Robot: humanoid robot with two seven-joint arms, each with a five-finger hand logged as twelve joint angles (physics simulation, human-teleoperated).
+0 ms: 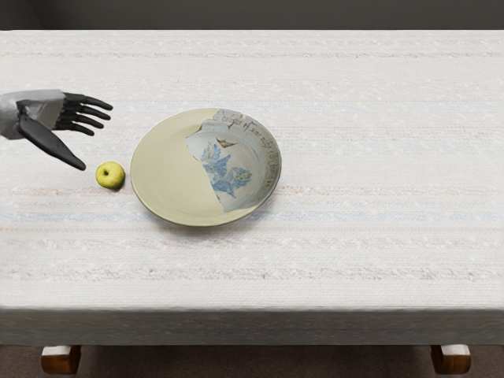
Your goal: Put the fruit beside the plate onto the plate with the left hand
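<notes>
The small yellow-green apple lies on the bench just below and to the right of the left robot hand, near the tip of its thumb but apart from it. At this size its stem end cannot be made out, so which way it sits is uncertain. On its far side from the robot hand is the plate, its cream rim just beside the fruit with a narrow strip of bench between; a blue-patterned patch covers the plate's right half.

The robot hand is released, the dark fingers spread toward the plate and the thumb stretched down, holding nothing. The grasp is not yet begun.

The main risk is that the apple is round and free to roll: a thumb or finger meeting it off-centre would likely knock it against the rim or away along the bench. A shallow pinch could let it slip during the lift, and a high release could send it rolling off the plate.
</notes>
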